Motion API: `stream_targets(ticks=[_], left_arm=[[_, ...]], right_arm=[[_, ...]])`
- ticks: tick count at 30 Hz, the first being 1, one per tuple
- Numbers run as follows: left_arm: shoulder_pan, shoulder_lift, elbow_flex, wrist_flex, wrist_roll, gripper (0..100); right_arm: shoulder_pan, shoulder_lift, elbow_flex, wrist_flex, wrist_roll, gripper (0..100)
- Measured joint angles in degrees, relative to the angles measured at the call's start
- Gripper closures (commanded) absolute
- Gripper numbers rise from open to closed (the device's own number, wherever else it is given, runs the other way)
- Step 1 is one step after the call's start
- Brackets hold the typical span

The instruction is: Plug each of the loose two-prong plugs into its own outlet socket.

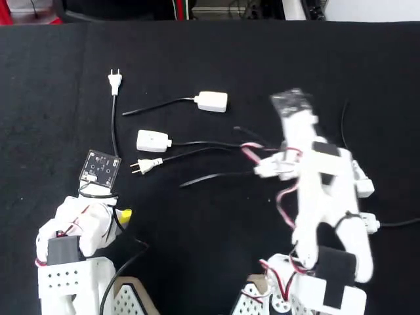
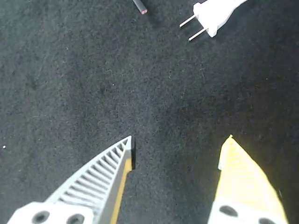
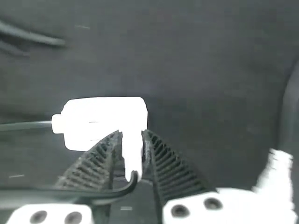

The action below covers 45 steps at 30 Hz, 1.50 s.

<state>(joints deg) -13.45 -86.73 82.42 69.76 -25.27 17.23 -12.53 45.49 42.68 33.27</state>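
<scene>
Not yet plugged in: far plug (image 1: pixel 115 80), near plug (image 1: pixel 146 166); near socket (image 1: pixel 152 141), far socket (image 1: pixel 211 101) empty. Left claw (image 2: pixel 180 137) spread, right claw (image 3: pixel 131 133) almost pressed together.

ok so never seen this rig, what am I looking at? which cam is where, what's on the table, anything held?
Two small robot arms work at a black-clothed table. The high view is a fixed camera looking down on both. The other two cameras ride on the wrists and look past each gripper. On the cloth lie two loose two-prong plugs, the far plug and the near plug, and at least three white sockets, the far socket and the near socket among them, each on a black cable, nothing plugged in. The left gripper is open and empty, the near plug ahead of it. The right gripper is right at one of the sockets; whether it grips it, I can't tell.
</scene>
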Motion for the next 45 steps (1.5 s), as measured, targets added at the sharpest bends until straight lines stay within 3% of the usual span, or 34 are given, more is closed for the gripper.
stream_targets(ticks=[8, 13, 24, 29, 41, 43, 45], left_arm=[[0.0, 0.0, 0.0, 0.0, 0.0, 70], [0.0, 0.0, 0.0, 0.0, 0.0, 70], [0.0, 0.0, 0.0, 0.0, 0.0, 70], [0.0, 0.0, 0.0, 0.0, 0.0, 70], [0.0, 0.0, 0.0, 0.0, 0.0, 70], [0.0, 0.0, 0.0, 0.0, 0.0, 70], [-0.53, 0.0, 0.0, 0.0, 0.0, 70]], right_arm=[[15.03, 0.09, 0.09, -6.33, 7.82, 98.6], [16.62, 0.09, 0.09, -7.91, 8.26, 97.2], [15.3, 4.31, 0.09, -8.0, 8.26, 65.5], [12.75, 0.09, 0.09, -5.98, 0.0, 57.2], [-4.4, -27.43, -20.31, 24.26, -16.62, 59.0], [-8.18, -28.13, -24.97, 28.57, -17.05, 67.3], [-12.66, -28.13, -27.96, 31.56, -17.23, 82.2]])
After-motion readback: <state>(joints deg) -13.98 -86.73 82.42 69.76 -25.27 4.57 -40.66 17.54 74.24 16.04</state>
